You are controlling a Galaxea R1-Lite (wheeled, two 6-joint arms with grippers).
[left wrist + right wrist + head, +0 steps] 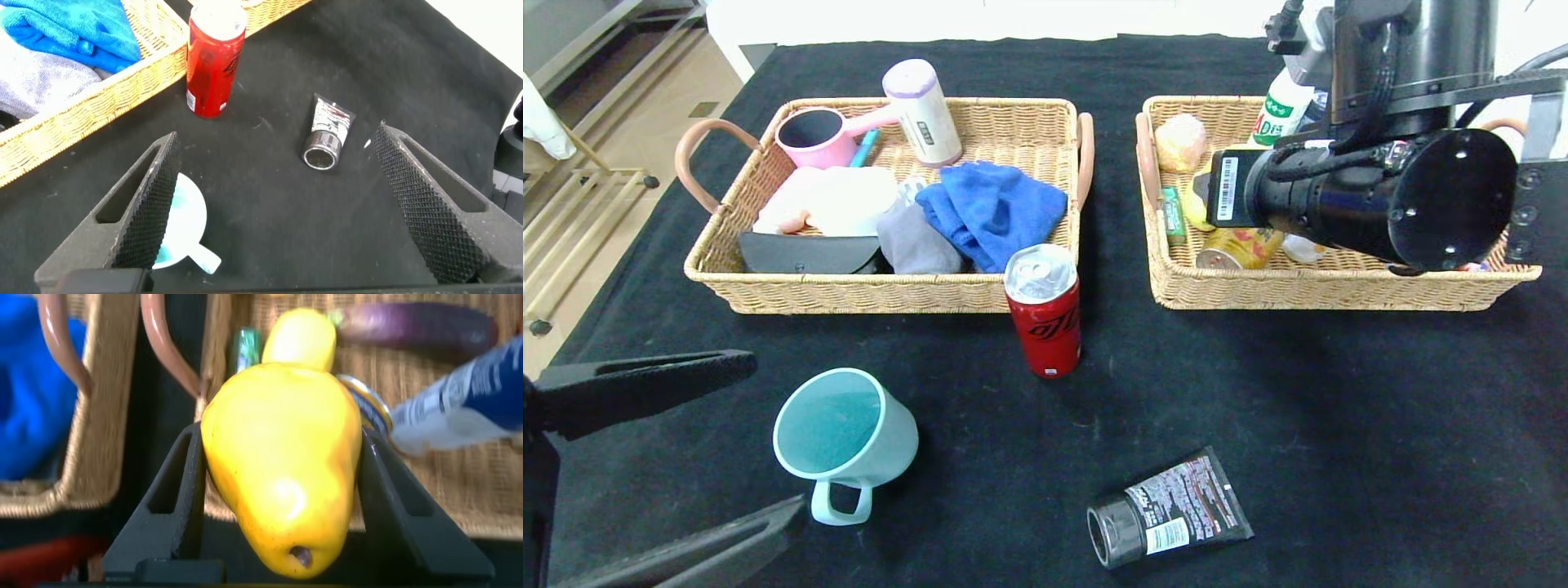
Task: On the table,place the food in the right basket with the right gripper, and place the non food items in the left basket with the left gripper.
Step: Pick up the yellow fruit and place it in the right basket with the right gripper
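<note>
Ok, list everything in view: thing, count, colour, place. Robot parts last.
left basket: 1, wicker, table's left, holding pink cup, white hair dryer, blue towel, grey cloth, white cloth, dark item
right basket: 1, wicker, table's right, holding a yellow can, green tube, white bottle, wrapped bun, purple eggplant
cola can: 1, red, upright on the table between the baskets
mug: 1, mint green, upright, front left
tube: 1, black, lying front centre
pear: 1, yellow, gripped over the right basket
left hand: 1, black, open, above the mug
right hand: 1, black, shut on the pear
</note>
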